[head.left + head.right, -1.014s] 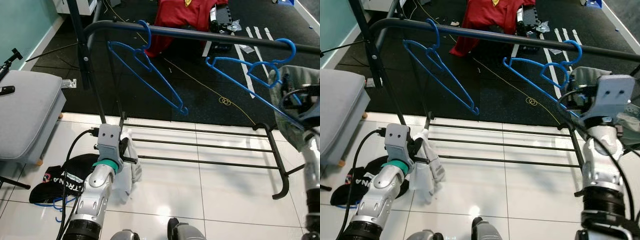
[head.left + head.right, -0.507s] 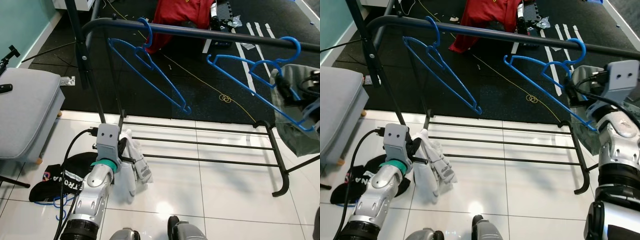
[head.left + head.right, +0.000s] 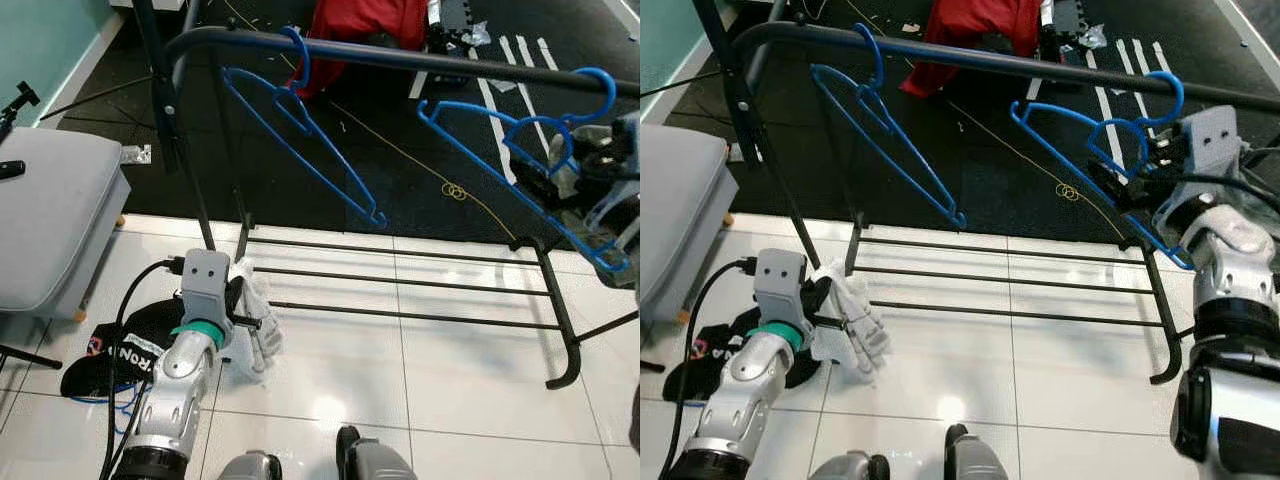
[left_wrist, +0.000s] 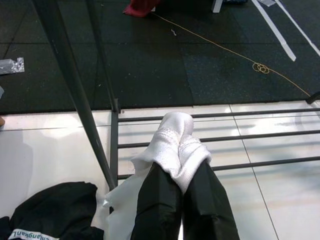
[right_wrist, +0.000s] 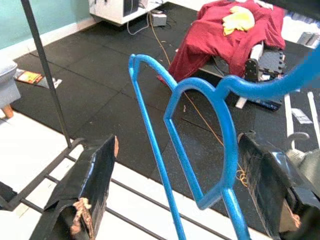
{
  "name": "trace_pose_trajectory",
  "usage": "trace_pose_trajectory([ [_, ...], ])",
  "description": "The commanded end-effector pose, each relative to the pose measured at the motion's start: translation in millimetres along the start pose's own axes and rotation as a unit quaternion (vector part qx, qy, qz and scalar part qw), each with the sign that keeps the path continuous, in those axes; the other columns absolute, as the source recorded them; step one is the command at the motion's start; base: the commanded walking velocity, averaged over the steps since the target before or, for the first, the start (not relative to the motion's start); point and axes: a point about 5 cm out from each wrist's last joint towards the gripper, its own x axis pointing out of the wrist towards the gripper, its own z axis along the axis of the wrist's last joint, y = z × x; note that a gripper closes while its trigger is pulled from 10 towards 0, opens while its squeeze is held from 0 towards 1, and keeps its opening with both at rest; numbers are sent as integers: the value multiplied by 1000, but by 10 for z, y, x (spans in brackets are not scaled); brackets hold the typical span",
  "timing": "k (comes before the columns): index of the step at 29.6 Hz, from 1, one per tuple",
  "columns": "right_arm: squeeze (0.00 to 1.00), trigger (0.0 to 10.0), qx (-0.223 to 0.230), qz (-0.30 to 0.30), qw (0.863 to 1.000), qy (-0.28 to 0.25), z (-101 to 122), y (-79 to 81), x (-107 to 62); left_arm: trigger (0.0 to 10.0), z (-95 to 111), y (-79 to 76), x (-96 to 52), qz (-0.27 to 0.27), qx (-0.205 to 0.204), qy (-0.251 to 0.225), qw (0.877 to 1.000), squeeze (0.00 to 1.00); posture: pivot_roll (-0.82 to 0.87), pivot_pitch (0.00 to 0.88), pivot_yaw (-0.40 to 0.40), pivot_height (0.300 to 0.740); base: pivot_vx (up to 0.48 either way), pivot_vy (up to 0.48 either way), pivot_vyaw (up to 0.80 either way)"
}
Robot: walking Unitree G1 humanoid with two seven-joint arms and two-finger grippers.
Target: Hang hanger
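On my left, a grey seat (image 3: 50,220) is cut off by the frame edge, with a black garment (image 3: 125,345) on the white tiles below it. My left hand (image 4: 180,150) hangs low over the floor, clenched on a white cloth (image 3: 255,315) that drapes beneath it. Above, the black rail (image 3: 400,58) carries one blue hanger (image 3: 300,130) on its left part. The second blue hanger (image 3: 1110,170) is hooked near the rail's right end; my right hand (image 5: 175,185) is spread wide around its neck, fingers apart from it. Its lower bar passes in front of one finger.
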Motion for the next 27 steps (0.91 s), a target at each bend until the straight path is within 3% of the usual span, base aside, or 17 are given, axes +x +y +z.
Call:
trace_pose_trajectory([
  [1, 0, 10000, -11, -7, 1000, 18, -17, -56, -21, 10000, -14, -10, -26, -3, 2, 3, 1000, 0, -29, 178, 11, 740, 0, 0, 0],
  [14, 0, 10000, -4, 6, 999, 36, 157, -44, 191, 10000, -16, 30, -45, 4, 7, 6, 1000, 0, -19, 178, -12, 740, 0, 0, 0],
  [16, 0, 9569, -4, 5, 999, 35, 175, -46, 203, 10000, -18, 32, -48, 5, 6, 6, 1000, 0, -19, 177, -12, 740, 0, 0, 0],
  [17, 0, 6706, -3, 3, 999, 33, 193, -55, 212, 10000, -19, 33, -49, 6, 6, 6, 1000, 0, -19, 177, -10, 740, 0, 0, 0],
  [20, 0, 6706, -3, 3, 999, 33, 193, -55, 212, 10000, -19, 33, -49, 6, 6, 6, 1000, 0, -19, 177, -10, 740, 0, 0, 0],
  [21, 0, 0, -1, -1, 999, 34, 205, -65, 217, 10000, -21, 32, -48, 6, 6, 7, 1000, 0, -21, 175, -11, 740, 0, 0, 0],
  [27, 0, 0, 5, -4, 999, 47, 188, -71, 223, 10000, -21, 26, -42, 4, 5, 7, 1000, 0, -22, 172, -12, 740, 0, 0, 0],
])
